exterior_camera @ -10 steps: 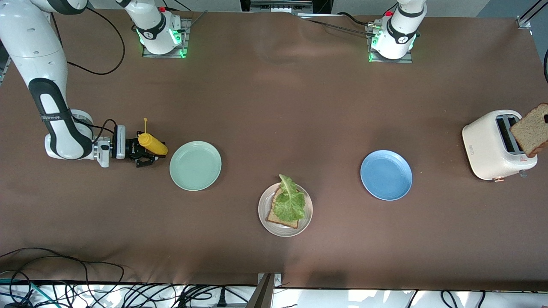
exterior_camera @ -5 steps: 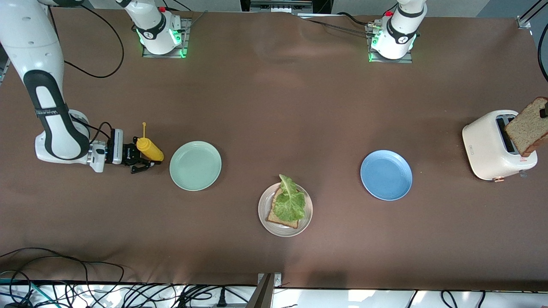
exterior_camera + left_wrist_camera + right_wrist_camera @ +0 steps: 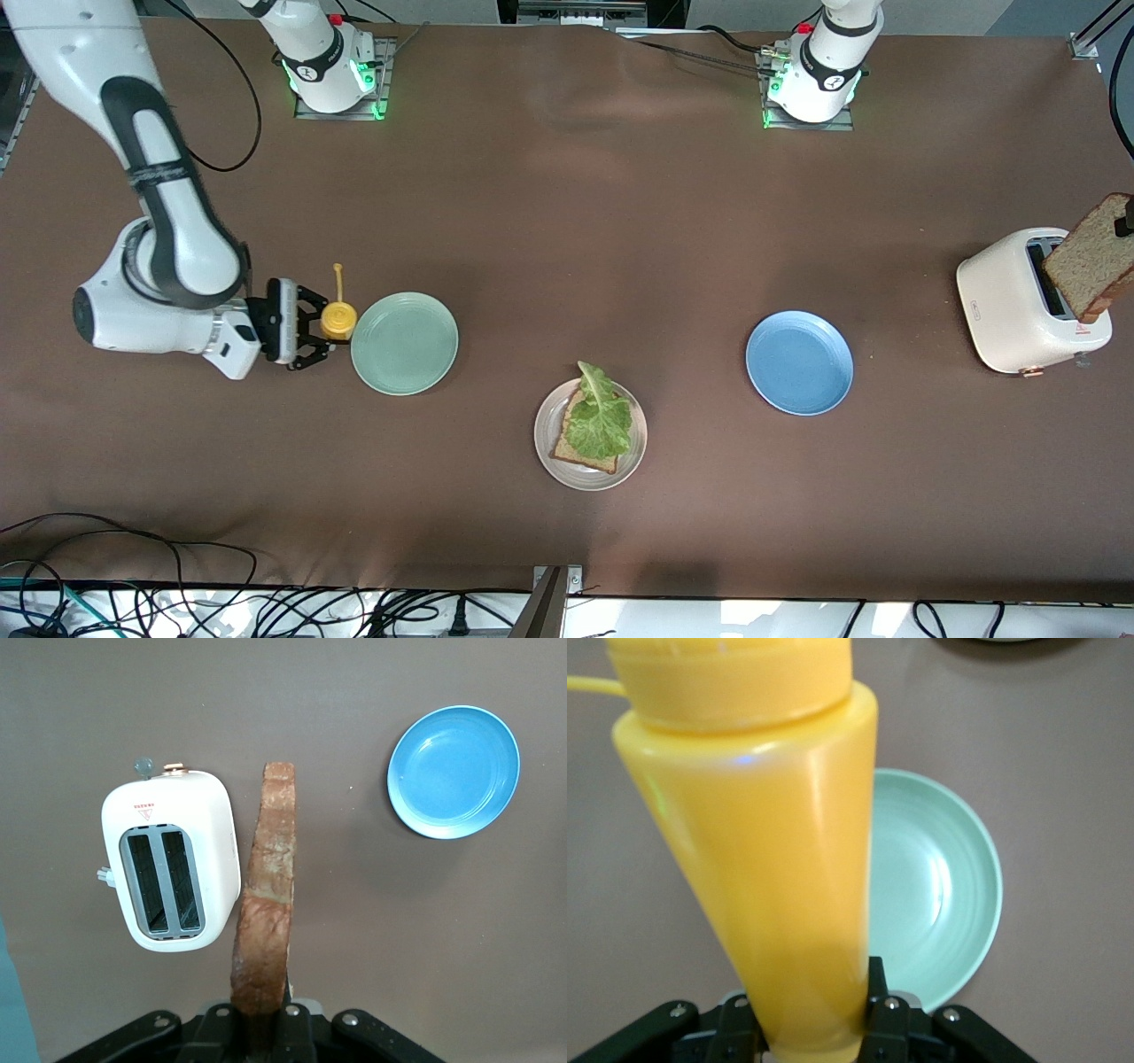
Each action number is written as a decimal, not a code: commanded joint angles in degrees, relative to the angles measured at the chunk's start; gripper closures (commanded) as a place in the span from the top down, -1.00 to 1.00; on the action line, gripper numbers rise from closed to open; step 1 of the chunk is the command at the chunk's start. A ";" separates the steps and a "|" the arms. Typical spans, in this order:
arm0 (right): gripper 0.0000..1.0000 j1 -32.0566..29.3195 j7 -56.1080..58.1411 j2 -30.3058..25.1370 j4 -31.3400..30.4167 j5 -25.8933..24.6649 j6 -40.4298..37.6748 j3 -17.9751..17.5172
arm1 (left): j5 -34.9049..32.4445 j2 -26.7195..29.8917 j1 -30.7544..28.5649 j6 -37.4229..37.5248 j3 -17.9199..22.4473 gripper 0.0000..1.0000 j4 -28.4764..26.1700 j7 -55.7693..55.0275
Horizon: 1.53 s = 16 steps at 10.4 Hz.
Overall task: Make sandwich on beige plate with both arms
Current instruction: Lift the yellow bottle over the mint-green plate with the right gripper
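Observation:
The beige plate [image 3: 544, 440] lies mid-table, nearest the front camera. On it rests one brown bread slice [image 3: 586, 461] with a green lettuce leaf [image 3: 601, 415] on top. A second bread slice [image 3: 1088, 257] hangs tilted over the white toaster, my left gripper [image 3: 263, 1028] shut on its upper edge; the left wrist view shows the same slice [image 3: 266, 895] edge-on. My right gripper [image 3: 321, 330] is shut on a yellow squeeze bottle [image 3: 337, 319] beside the mint-green plate. In the right wrist view the bottle [image 3: 771, 859] fills the space between the black fingers [image 3: 877, 992].
The mint-green plate [image 3: 405, 343] lies toward the right arm's end, the blue plate [image 3: 799, 362] toward the left arm's end. The white toaster [image 3: 1019, 301] has two empty slots [image 3: 164, 881]. Cables run along the table's front edge [image 3: 133, 567].
The right arm swung round and carried the yellow bottle closer to the mint-green plate, turning it from lying sideways to end-on. The held bread slice shifted slightly over the toaster.

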<state>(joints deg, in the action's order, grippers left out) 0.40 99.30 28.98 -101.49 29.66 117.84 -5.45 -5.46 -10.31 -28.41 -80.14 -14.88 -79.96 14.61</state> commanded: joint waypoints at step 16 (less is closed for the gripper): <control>-1.00 62.07 -40.25 31.46 34.95 -23.51 -0.33 53.75 | 4.14 -1.12 0.02 1.47 -0.32 -1.00 -1.16 -0.10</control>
<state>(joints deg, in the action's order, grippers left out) 58.68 59.62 55.80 -70.55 7.32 118.70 41.33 -2.31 -11.73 -28.26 -78.63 -15.10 -81.17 14.61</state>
